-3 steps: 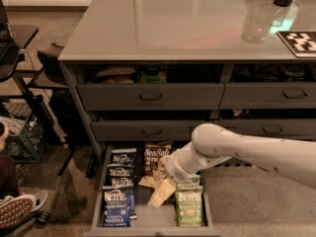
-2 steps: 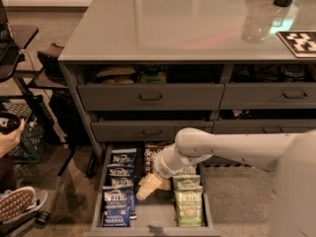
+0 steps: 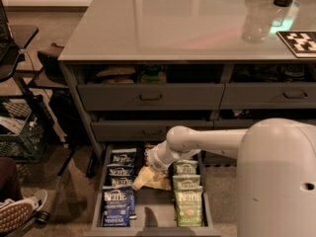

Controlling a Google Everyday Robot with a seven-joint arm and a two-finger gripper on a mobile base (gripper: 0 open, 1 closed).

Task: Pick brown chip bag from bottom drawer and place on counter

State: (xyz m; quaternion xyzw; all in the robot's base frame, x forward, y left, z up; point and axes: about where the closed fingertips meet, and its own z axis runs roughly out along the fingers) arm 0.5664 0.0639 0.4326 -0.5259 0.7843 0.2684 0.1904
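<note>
Jaws further left, at crinkly brown chip bag (image 3: 149, 178) in metal bottom drawer (image 3: 154, 214).

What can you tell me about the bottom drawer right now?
The bottom drawer is a wide, shallow dark grey metal tray, pulled out at floor level beneath the cabinet. Blue Kettle bags line its left side, green Kettle bags its right; the middle lane's front is bare. The gripper reaches down into that middle lane.

Likely an office snack station or lab: a table (image 3: 182, 28) over drawers (image 3: 150, 97) stocked with chip bags (image 3: 187, 201), a crate (image 3: 19, 137) alongside, and a robot hand (image 3: 148, 177) down in the open bottom drawer (image 3: 153, 215).
</note>
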